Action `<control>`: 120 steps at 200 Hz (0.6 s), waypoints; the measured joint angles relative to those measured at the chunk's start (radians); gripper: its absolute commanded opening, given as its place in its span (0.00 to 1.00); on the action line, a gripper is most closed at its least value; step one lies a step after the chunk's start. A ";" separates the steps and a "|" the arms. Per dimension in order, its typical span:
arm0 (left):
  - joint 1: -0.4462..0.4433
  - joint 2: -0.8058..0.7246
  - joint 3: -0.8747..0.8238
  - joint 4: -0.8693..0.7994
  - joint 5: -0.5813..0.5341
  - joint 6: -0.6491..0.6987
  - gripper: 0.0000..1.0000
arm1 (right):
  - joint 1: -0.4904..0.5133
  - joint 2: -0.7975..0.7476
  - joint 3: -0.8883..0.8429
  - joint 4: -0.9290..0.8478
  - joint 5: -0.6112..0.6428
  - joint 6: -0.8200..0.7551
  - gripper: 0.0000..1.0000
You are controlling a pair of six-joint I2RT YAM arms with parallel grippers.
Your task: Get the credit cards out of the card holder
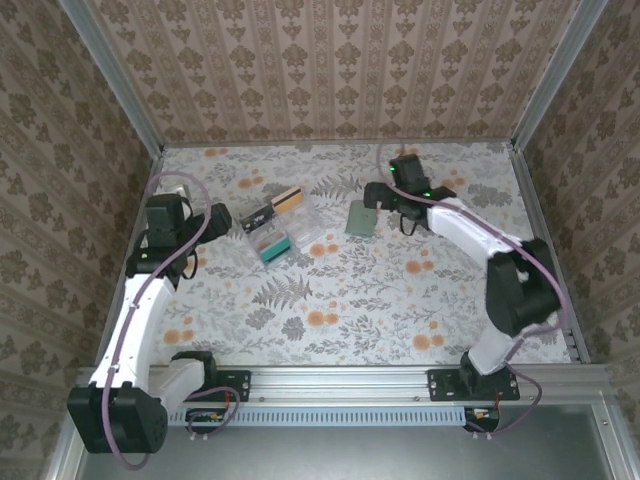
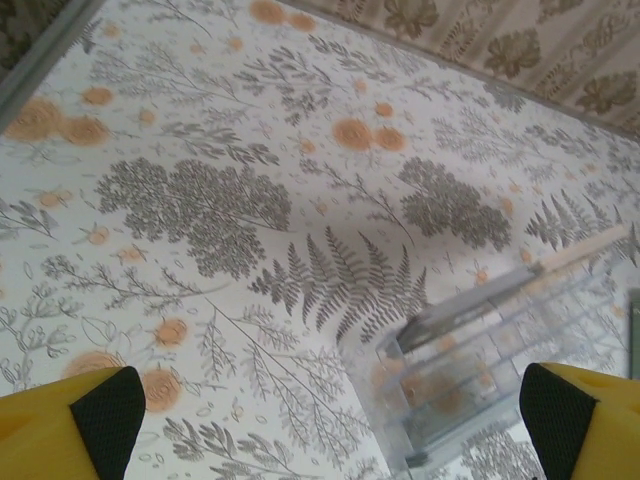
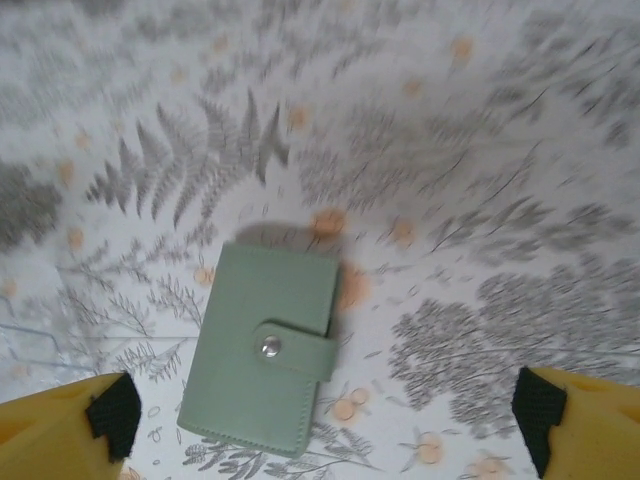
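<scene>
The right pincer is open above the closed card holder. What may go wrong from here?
1. The card holder lies flat on the table, so the open right pincer may slide it instead of gripping it.
2. Its snap strap is fastened; pulling with one pincer might lift the whole holder unopened.
3. The open left pincer sits near the clear plastic box and could bump it when coming to help.

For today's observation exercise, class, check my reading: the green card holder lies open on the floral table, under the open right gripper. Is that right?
Not quite. The card holder is closed, its tab snapped shut across the front, as the right wrist view shows. It does lie on the floral table, under the open right gripper.
</scene>
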 measured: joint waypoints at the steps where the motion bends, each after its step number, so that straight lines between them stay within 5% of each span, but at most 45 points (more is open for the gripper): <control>1: -0.001 -0.001 0.000 0.000 0.000 0.000 1.00 | 0.002 0.005 0.004 -0.004 0.000 0.002 0.93; 68: -0.053 -0.026 0.000 -0.078 0.016 0.000 1.00 | 0.050 0.361 0.318 -0.181 -0.001 0.051 0.70; 120: -0.057 -0.038 0.000 -0.103 0.016 0.000 1.00 | 0.061 0.430 0.366 -0.242 -0.017 0.048 0.52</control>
